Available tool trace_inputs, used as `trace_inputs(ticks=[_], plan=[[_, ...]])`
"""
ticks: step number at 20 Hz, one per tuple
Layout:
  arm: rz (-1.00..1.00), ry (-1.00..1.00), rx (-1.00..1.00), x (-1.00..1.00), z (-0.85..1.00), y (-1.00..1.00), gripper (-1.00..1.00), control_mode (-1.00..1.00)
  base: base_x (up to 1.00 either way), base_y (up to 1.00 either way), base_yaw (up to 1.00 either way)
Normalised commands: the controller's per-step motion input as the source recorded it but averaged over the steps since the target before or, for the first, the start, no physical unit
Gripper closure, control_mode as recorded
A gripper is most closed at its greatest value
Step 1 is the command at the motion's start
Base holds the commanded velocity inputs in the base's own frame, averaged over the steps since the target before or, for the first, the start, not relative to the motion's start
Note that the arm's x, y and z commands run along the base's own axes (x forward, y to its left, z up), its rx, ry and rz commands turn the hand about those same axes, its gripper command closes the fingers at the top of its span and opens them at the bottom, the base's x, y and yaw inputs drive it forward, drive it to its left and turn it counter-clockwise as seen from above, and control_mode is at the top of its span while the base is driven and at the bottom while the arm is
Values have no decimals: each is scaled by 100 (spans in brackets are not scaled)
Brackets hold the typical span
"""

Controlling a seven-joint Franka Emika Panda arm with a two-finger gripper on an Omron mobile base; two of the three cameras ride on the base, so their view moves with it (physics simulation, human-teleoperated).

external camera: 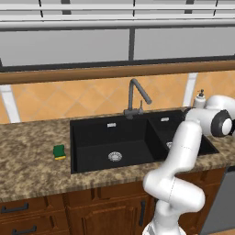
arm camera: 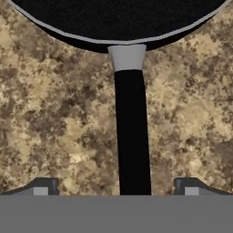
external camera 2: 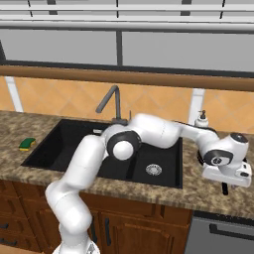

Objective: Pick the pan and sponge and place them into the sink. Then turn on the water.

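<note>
Hand view shows you the pan [arm camera: 118, 18] on the counter [arm camera: 54, 113], its handle [arm camera: 132, 136] running between the spread fingertips [arm camera: 43, 186] of the open gripper [arm camera: 116, 189]. You should descend and close on it. Far to its left, the sink [external camera: 78, 151] holds nothing; the sponge [external camera: 59, 152] lies beyond.

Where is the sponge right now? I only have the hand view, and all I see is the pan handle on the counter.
Observer: The sponge lies on the counter left of the sink, outside the basins.
Operator: Is anything in the sink yet?
Observer: No, the large basin holds just its drain.
Operator: Is water running?
Observer: No stream comes from the faucet.
Operator: Where's my hand relative to the sink?
Observer: The gripper hangs over the counter to the right of the sink, near the soap dispenser.
</note>
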Motion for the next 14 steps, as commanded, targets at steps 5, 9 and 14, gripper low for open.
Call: trace_inputs(ticks=[5,9,14], plan=[[0,0,0,13,-17,-16,-100,-100,0,0,0],[2,0,0,8,-14,-22,-100,-100,0,0,0],[1,0,0,4,-21,-5,-100,-100,0,0,0]])
